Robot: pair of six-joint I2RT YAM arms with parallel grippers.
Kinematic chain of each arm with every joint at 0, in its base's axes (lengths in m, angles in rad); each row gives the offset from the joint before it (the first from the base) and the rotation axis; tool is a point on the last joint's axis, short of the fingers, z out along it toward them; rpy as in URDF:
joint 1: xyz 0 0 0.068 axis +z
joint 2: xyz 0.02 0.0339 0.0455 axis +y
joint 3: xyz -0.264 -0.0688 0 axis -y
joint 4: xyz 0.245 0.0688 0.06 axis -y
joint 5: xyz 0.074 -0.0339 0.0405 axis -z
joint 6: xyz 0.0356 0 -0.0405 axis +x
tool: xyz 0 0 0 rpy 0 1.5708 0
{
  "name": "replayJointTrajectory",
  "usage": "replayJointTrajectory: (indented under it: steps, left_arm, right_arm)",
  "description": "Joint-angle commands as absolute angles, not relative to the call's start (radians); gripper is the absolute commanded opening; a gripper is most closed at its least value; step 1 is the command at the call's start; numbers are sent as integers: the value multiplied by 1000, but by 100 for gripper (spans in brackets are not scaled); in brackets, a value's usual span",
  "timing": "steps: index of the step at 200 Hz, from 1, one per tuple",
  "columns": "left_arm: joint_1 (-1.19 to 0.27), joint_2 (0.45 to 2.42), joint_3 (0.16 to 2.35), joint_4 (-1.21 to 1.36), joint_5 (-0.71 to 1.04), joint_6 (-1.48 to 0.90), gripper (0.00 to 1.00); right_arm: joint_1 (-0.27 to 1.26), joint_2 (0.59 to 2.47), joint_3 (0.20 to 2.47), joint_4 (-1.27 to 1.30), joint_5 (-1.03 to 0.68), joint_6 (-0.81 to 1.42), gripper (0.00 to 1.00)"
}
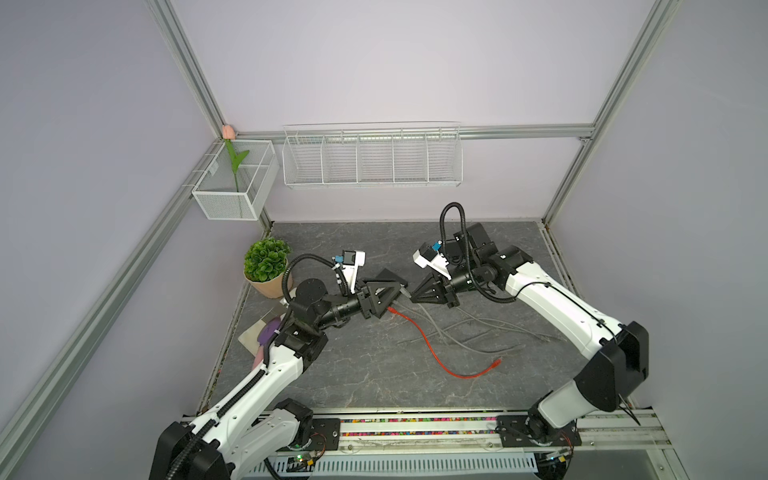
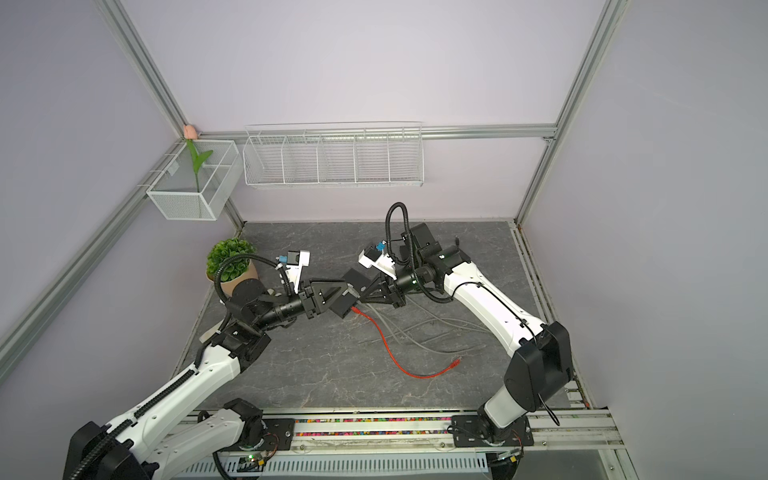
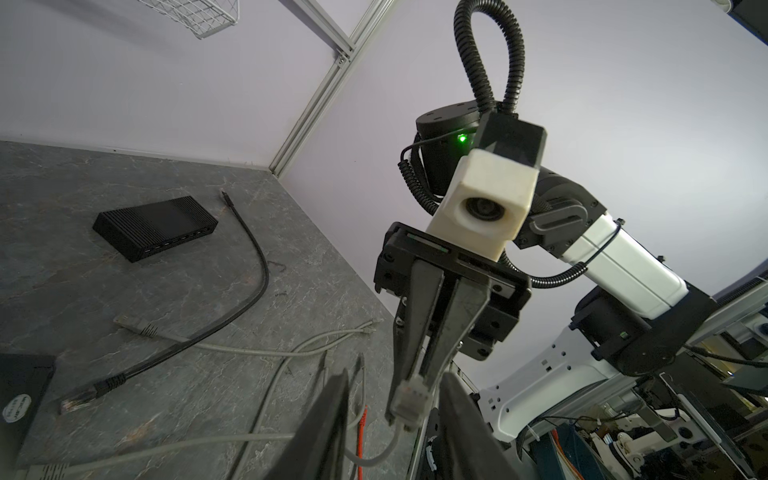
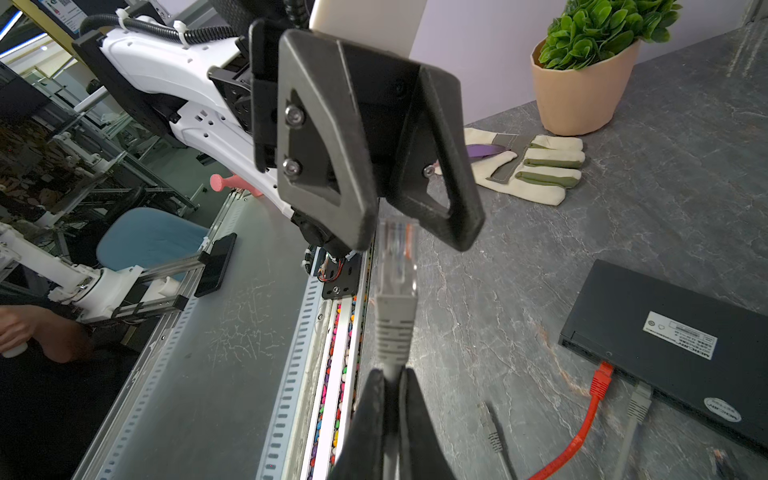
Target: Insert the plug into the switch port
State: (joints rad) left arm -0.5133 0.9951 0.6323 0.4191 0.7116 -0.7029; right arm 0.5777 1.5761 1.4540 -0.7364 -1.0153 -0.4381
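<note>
Pinching the plug (image 4: 397, 266) behind its boot, the right fingers (image 4: 365, 415) point its long axis into the gap between the part-open left fingers (image 4: 328, 166), the switch (image 4: 623, 299) on the tabletop below.

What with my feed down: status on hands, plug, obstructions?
Right hand shut on grey cable behind plug. Left hand open, flanking plug tip. Plug airborne, away from switch.

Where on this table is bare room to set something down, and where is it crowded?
Free: the grey stone-look tabletop strip between the red cable loop and the front rail, and the back-centre strip along the wall. Crowded: centre, where the left pincer and right pincer meet above tangled grey cables; left edge, by the potted green plant.
</note>
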Motion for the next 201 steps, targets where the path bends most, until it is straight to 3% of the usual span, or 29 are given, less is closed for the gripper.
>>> replayJointTrajectory:
  steps: [1,48,84,109,125,141,171,201]
  left_arm:
    - [-527,1016,658,476,713,-713,31]
    - [-539,1035,669,495,705,-724,22]
    - [-540,1042,678,463,700,-716,0]
    - [-540,1036,685,411,663,-701,0]
    - [-540,1028,693,366,613,-700,0]
    - [-540,1028,708,307,556,-706,0]
    - [-540,1030,729,197,385,-750,0]
    - [-542,1058,726,189,291,-831,0]
  right_arm:
    - [578,1585,1470,-736,-1058,-458,9]
    - [592,1615,1491,-783,-1039,-480,10]
    - [595,1599,1477,-756,-975,-446,14]
    - [611,1541,1423,-657,-840,-376,38]
    - [652,1457,1347,-560,-621,-308,53]
    - [769,1326,1205,-407,-220,-286,63]
    - [1010,1215,1040,-179,409,-355,61]
    - [1193,1287,945,125,751,-609,58]
